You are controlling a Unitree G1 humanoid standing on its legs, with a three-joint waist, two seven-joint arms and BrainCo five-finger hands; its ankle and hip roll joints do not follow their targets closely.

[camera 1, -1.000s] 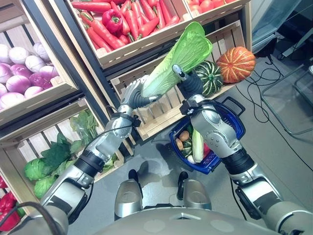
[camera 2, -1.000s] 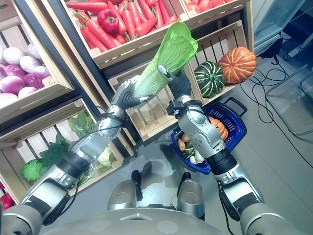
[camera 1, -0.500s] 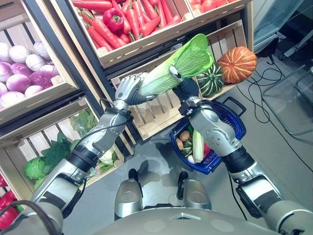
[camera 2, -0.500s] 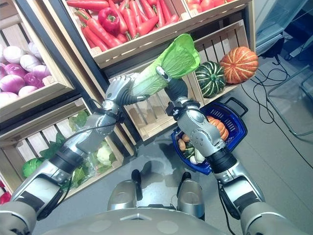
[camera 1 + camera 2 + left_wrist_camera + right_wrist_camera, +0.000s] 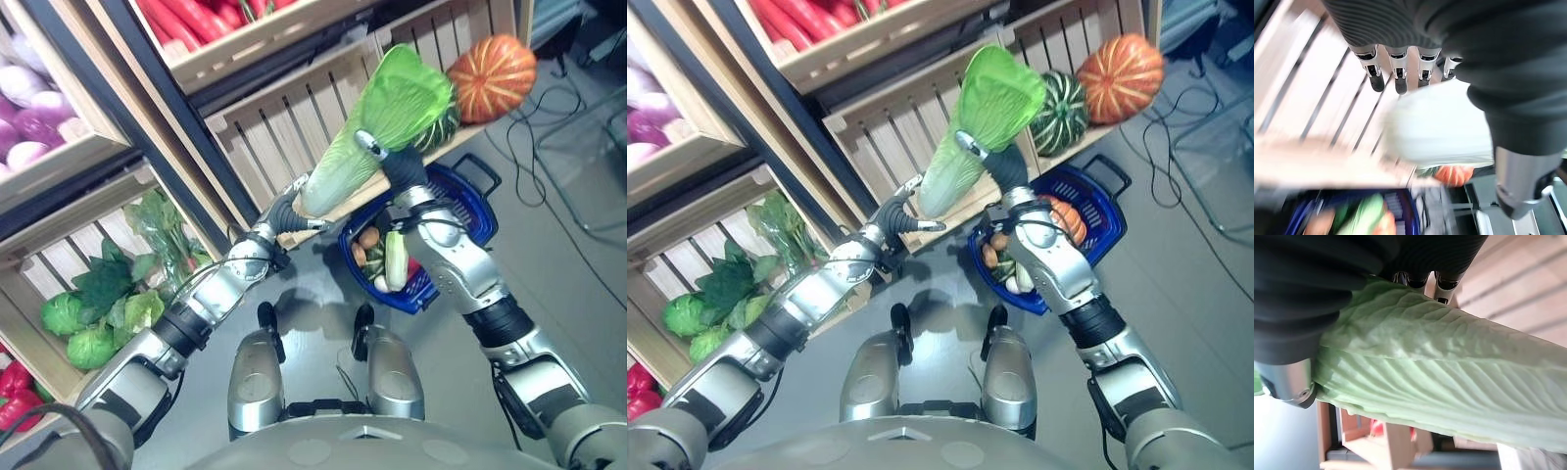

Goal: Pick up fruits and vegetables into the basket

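Right hand (image 5: 1004, 168): I read its fingers and thumb as curled round the middle of the napa cabbage (image 5: 982, 117), upper centre of the frame; the wrist view has ribbed leaf (image 5: 1449, 382) pressed against the palm.
Left hand (image 5: 899, 215): at frame centre, under the cabbage's pale stalk end; fingers (image 5: 1376, 78) look nearly straight beside the white base (image 5: 1440, 129), thumb across it, so I judge it open and no longer holding the cabbage.
Napa cabbage: held aloft and tilted, leafy end up, in front of the wooden crate (image 5: 294, 117).
Basket (image 5: 470, 191): blue, on the floor right of centre, below the hands, already holding produce.
Step in hand: carrying the cabbage towards the basket, as I judge it.
Next move: I would lower it over the basket's opening, then release with the right hand.
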